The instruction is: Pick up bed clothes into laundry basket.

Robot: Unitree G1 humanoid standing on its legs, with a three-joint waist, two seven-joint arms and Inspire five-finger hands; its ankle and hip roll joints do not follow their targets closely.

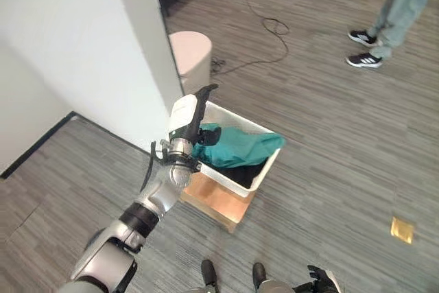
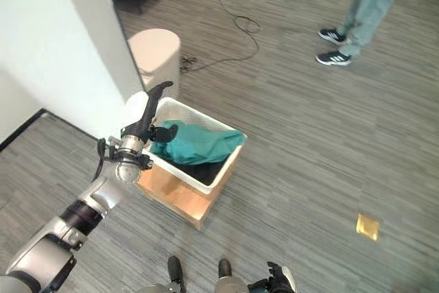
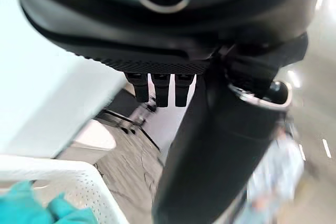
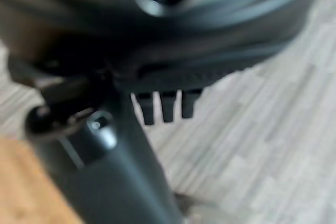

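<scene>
Left hand (image 1: pixel 186 123) hovered, fingers straight and apart, over the basket (image 1: pixel 264 169); the draped cloth (image 1: pixel 240 147) could slip out.

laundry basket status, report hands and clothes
Left hand open over the white laundry basket, holding nothing. Right hand low by the floor, open. Teal bed clothes lie in the basket. Nothing in the way.

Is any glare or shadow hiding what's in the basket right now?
Left eye view: even light, the green cloth reads plainly in the white basket, with only dark cloth beneath it. Left wrist view: bright glare from ceiling lights beside the left hand, whose bulk is in deep shade.
</scene>
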